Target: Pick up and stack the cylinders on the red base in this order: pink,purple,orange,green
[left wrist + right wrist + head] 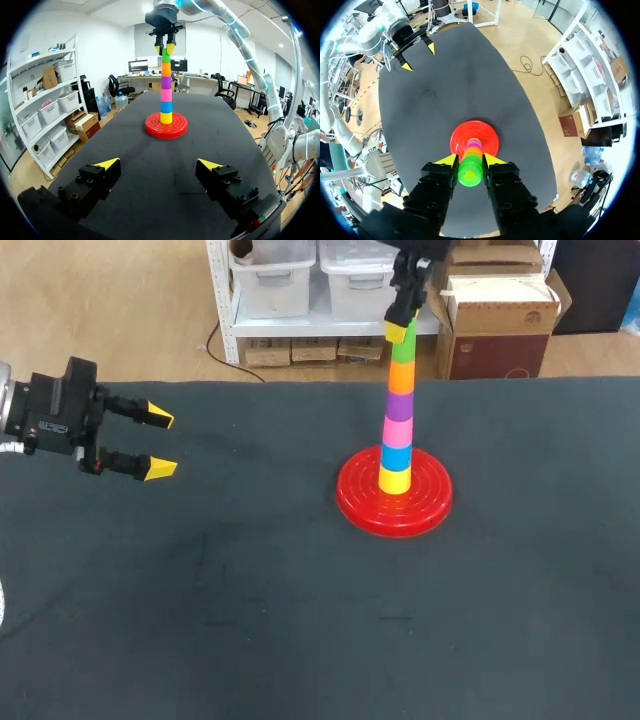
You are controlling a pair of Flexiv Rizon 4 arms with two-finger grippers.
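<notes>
The stacking looks all but done: on the red base stands one straight column, from the bottom a yellow cylinder, a blue cylinder, then the pink cylinder, purple cylinder, orange cylinder and green cylinder on top, so the four named pieces sit in the asked order. The right gripper hangs straight above the column with its fingers narrow and pressed to both sides of the green cylinder, so what seems left is to let go and lift clear without tipping the tall stack. The left gripper hovers over the dark table well apart from the base, fingers spread wide and holding nothing. Nothing lies between it and the stack.
</notes>
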